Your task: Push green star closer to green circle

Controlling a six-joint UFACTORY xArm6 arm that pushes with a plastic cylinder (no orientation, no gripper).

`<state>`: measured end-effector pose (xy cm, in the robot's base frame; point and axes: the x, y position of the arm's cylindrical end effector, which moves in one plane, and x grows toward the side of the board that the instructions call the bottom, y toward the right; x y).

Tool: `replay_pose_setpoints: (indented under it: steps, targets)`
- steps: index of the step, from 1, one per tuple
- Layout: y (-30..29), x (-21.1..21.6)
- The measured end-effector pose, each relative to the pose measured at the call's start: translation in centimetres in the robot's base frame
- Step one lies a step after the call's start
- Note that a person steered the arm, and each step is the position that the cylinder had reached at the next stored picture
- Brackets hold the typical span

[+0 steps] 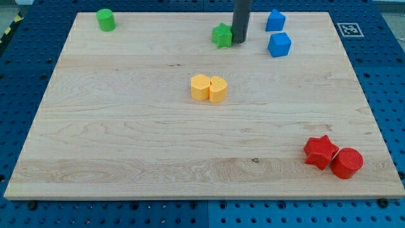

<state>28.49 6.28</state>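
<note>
One green star (222,35) touches my tip (239,42) on its right; green circle (105,19) well left.

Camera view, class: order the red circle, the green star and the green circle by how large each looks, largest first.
1. red circle, though it sits nearest the view's bottom, which may inflate it.
2. and 3. green star and green circle: they look alike, so unranked.

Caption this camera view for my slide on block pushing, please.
My tip touches the green star from the view's right, with the green circle far off toward the view's left.
</note>
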Motion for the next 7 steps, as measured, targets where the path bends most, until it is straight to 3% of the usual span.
replay_pose_setpoints:
  steps: [4,7]
  targets:
    - [-11.4,0.0]
    - [-13.3,-1.7]
